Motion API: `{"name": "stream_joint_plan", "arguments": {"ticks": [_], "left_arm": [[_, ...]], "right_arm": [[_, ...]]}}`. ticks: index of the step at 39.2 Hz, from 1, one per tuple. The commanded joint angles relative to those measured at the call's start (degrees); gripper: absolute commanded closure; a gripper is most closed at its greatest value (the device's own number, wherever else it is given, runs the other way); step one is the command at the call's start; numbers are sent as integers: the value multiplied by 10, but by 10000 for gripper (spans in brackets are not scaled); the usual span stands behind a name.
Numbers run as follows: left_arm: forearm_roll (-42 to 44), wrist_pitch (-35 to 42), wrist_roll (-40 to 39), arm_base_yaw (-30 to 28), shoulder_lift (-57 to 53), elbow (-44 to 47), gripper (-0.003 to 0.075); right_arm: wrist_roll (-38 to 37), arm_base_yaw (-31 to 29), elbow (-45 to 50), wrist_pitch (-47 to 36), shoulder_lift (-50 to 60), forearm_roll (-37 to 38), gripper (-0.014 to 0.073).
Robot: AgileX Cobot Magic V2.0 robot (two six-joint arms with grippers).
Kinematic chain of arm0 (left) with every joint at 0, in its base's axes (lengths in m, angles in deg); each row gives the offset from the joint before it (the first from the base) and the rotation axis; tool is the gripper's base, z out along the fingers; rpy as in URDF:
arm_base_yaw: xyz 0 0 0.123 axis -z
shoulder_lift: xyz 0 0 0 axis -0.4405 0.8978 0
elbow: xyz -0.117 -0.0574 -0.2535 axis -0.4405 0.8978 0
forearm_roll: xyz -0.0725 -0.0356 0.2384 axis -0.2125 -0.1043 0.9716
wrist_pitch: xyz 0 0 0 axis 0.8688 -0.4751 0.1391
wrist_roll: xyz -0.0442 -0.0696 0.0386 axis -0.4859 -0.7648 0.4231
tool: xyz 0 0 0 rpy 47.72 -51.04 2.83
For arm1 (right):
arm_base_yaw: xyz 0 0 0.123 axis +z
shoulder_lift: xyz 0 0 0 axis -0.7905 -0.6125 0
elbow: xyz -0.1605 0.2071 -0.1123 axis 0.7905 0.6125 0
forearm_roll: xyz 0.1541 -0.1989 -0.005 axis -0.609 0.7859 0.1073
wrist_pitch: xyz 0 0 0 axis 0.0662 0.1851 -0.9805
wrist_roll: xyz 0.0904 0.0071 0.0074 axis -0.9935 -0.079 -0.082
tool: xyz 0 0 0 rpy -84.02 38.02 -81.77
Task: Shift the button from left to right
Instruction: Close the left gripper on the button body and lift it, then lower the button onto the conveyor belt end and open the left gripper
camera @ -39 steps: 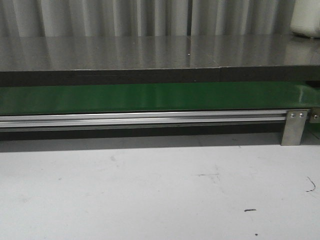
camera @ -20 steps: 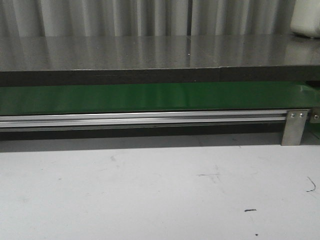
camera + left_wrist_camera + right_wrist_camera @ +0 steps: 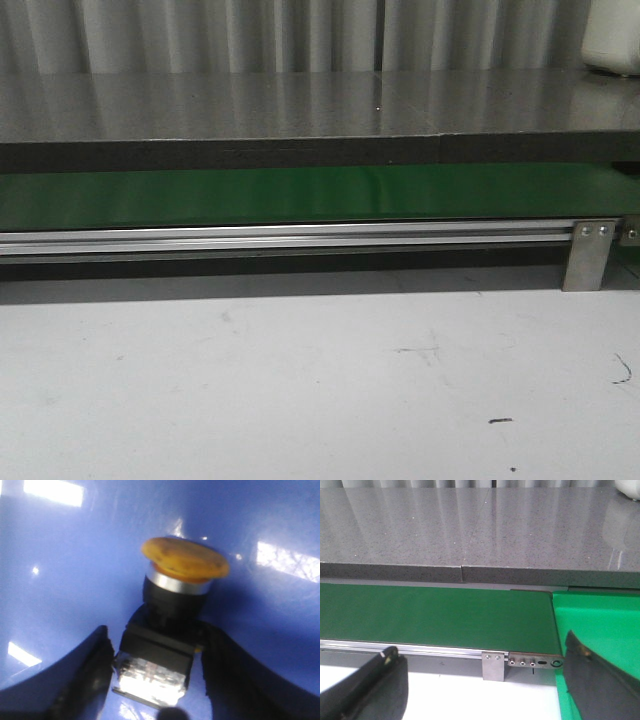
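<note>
Right now my left wrist camera is showing the button sitting between the two dark fingers of the left gripper. Its orange-yellow cap is pointing away from the camera, with a silver ring under it and the black, blocky body below that. The fingers are standing on either side of the body, very close to it, but I cannot tell whether they are actually pressing on it or merely flanking it. Everything behind the button is a glossy blue surface throwing back bright patches of light; I cannot tell what kind of container or tray it is, nor where the button is lying relative to its edges.

My right wrist camera is looking over the green belt, which is running along the front of a grey speckled countertop. The right gripper is hanging with its fingers spread wide and nothing between them, above the white tabletop's far edge where the belt's aluminium rail is running. A brighter green surface is lying just beyond the belt's right end.

In the front view I am seeing the white tabletop, the rail, a metal bracket near the right edge, and the belt behind them. Neither arm is showing there, and neither is the button.
</note>
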Motion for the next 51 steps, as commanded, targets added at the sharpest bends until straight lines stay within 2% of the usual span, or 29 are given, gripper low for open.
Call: {"name": "stream_joint_plan", "arguments": {"ticks": [1, 4, 11, 18, 23, 37, 43, 51], "left_arm": [[7, -4, 2, -2, -32, -18, 624], [6, -11, 2, -2, -36, -26, 661], [-8, -13, 2, -2, -57, -53, 657], [-94, -11, 2, 9, -91, -86, 657], [-101, -20, 2, 42, -110, -106, 656], [-114, -125, -3, 172, -120, -126, 656], [-161, -132, -3, 198, -117, -125, 656], [-160, -150, -3, 208, -99, -122, 656]], "right_arm": [[3, 1, -21, -49, -7, -2, -51], [3, 1, -21, -49, -7, -2, -51], [3, 1, -21, -49, -7, -2, -51], [3, 1, -21, -49, -7, -2, -51], [3, 1, -21, -49, -7, -2, -51], [3, 1, -21, -49, -7, -2, -51], [3, 1, -21, -49, -7, -2, -51], [3, 1, -21, -49, -7, -2, -51]]}}
